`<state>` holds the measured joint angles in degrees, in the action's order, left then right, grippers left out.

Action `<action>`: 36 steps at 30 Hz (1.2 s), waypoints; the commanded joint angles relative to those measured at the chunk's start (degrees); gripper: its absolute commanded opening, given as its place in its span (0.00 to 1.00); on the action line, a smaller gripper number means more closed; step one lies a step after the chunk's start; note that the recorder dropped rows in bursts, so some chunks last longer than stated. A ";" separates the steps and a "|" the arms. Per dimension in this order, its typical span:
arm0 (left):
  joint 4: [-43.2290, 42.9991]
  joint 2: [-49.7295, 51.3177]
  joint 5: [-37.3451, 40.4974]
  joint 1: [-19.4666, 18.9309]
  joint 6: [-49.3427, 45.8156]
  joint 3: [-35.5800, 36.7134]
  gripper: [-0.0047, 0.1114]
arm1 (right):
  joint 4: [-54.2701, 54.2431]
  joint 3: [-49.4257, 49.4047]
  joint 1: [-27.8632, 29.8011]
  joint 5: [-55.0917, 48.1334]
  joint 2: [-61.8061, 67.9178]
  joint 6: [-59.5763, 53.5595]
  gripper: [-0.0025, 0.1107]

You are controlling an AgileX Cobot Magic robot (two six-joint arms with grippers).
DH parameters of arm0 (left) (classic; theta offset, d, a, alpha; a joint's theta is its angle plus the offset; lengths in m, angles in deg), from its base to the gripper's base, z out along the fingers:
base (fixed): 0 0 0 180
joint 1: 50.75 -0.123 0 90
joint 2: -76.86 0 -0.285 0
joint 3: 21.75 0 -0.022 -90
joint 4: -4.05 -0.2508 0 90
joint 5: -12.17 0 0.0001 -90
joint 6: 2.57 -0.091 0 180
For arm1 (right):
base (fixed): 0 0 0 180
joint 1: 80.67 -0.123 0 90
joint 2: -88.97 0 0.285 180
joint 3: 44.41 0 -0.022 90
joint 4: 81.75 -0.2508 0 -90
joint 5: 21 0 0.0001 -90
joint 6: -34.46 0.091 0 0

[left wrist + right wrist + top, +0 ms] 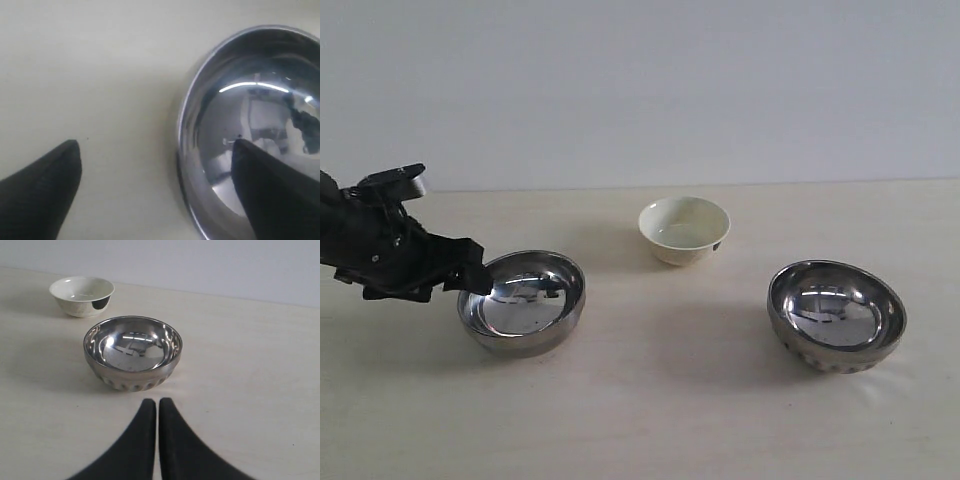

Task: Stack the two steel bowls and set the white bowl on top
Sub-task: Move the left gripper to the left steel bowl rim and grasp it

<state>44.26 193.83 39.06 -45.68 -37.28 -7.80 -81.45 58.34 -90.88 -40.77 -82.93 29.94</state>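
The smooth steel bowl [524,299] [250,130] sits upright at the table's left. My left gripper [475,277] [155,145] is open astride its left rim, one finger inside the bowl, the other outside over the table. The dimpled steel bowl [836,315] [132,351] stands at the right. The white bowl [684,229] [82,295] with its dark mark stands behind and between them. My right gripper [157,402] is shut on nothing, short of the dimpled bowl; the exterior view does not show it.
The cream table [660,400] runs back to a pale wall [640,90]. The black left arm [380,245] reaches in from the left edge.
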 commanded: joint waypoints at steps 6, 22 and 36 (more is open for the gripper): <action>1.33 8.31 -2.97 0.31 -1.83 -4.47 0.70 | 0.32 0.03 0.41 0.25 -0.31 -0.46 0.02; 2.82 9.03 2.12 0.31 -2.12 -5.05 0.07 | 0.32 0.03 0.41 0.25 -0.31 -0.46 0.02; 6.14 1.23 5.75 10.63 -2.15 -5.05 0.07 | 0.32 0.03 0.41 0.25 -0.31 -0.46 0.02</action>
<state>48.16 196.93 44.29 -38.08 -39.29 -12.91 -81.45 58.34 -90.88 -40.77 -82.93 29.94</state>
